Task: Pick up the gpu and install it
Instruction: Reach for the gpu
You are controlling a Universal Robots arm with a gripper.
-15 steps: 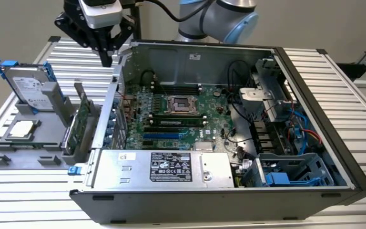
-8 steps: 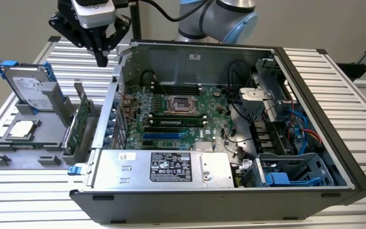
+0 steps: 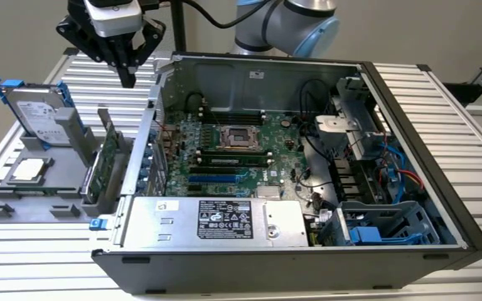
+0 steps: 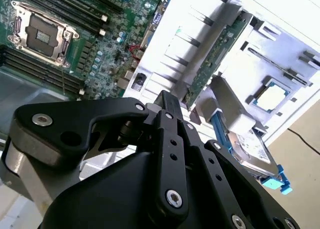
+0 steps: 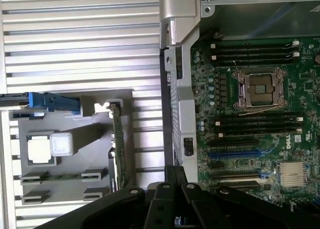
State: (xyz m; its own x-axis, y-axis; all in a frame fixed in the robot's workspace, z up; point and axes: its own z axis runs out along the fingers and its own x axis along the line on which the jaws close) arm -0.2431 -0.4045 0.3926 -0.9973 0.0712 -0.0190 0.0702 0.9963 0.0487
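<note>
With gripper closed and empty, high above the gpu standing on edge in grey holder beside computer case, better to open wide, align with card's top edge, descend straight.

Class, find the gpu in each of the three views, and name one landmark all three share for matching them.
Exterior view: the gpu stands on edge in the grey holder, at the exterior view's left of the computer case.
Second wrist view: the gpu lies between the computer case and the hard drive.
First wrist view: the gpu is a thin strip beside the case's wall.
Shared landmark: the empty processor socket.
</note>
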